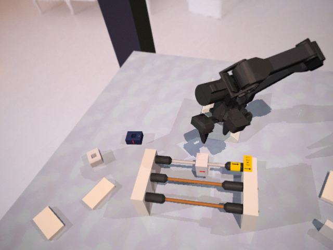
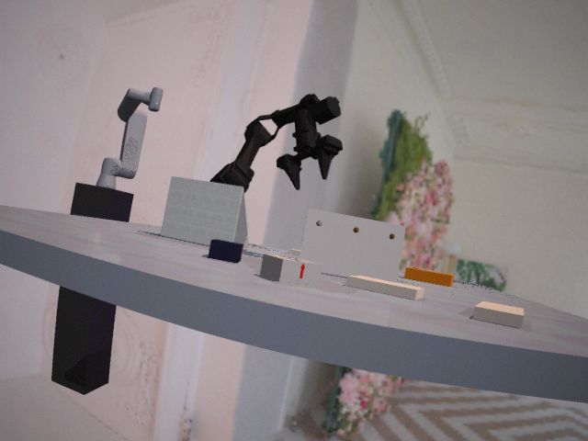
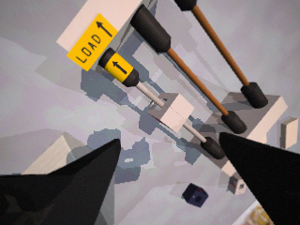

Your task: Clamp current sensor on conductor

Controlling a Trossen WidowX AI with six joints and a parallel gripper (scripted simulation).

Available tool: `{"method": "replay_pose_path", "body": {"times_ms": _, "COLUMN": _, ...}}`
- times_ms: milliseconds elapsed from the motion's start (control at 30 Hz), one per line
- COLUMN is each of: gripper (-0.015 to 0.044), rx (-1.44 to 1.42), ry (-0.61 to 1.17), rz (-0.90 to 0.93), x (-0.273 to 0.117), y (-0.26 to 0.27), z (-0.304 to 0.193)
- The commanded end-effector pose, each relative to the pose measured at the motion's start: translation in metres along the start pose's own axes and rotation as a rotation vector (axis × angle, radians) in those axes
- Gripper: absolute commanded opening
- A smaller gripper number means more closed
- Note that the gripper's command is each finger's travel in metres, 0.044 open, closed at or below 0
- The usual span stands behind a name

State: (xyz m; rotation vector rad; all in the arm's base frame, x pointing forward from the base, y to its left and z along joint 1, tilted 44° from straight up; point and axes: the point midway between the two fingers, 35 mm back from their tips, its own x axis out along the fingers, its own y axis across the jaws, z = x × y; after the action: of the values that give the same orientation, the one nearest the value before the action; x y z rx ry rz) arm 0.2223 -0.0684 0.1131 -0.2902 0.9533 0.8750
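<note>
One black gripper [image 1: 214, 138] [image 2: 311, 183] [image 3: 168, 140] hangs above the table [image 1: 161, 94] [image 2: 285, 322] [image 3: 159, 202], its two fingers spread wide with nothing between them; one white split-core current sensor [image 1: 202, 164] [image 3: 174, 112] sits on the pale LOAD conductor [image 1: 183, 161] [image 3: 145, 91], apart from the fingers, its one visible red arrow pointing toward the LOAD end; whether its latch is fully engaged I cannot tell; the rack has three conductors in all, the other two being copper-coloured rods [image 1: 194, 182] [image 3: 201, 84], with six black end sleeves, two per conductor; two upright end blocks carry them, the left-hand one in the top view [image 1: 143, 174] [image 2: 351, 251] [image 3: 269, 123] and the right-hand one [image 1: 250, 194] [image 3: 89, 19]; one yellow LOAD marker [image 1: 247, 163] [image 3: 92, 42] lies on the latter, and one yellow arrow band [image 1: 235, 166] [image 3: 118, 67] wraps a sleeve beside it; one navy holed block [image 1: 138, 139] [image 2: 224, 250] [image 3: 189, 193] and one white holed block [image 1: 95, 160] [image 2: 287, 270] [image 3: 234, 185] stand on the table outside the rack; two cream blocks [image 1: 99, 192] [image 2: 385, 286] lie near them, and two more pale pieces [image 1: 327, 188] are cut off by the top view's right edge; the exterior view also shows one orange bar [image 2: 428, 277] and one grey arm [image 2: 132, 137] on one black pedestal [image 2: 102, 201]
</note>
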Motion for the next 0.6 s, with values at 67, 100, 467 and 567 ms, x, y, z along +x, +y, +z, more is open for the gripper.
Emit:
{"method": "replay_pose_path", "body": {"times_ms": 67, "gripper": 0.0440, "rx": 0.798, "ry": -0.177, "rz": -0.260, "x": 0.013, "y": 0.054, "z": -0.017}}
{"method": "replay_pose_path", "body": {"times_ms": 100, "gripper": 0.0440, "rx": 0.837, "ry": -0.198, "rz": -0.278, "x": 0.015, "y": 0.056, "z": -0.019}}
{"method": "replay_pose_path", "body": {"times_ms": 467, "gripper": 0.0440, "rx": 1.257, "ry": -0.398, "rz": -0.346, "x": 0.033, "y": 0.068, "z": -0.034}}
{"method": "replay_pose_path", "body": {"times_ms": 567, "gripper": 0.0440, "rx": 1.257, "ry": -0.398, "rz": -0.346, "x": 0.033, "y": 0.068, "z": -0.034}}
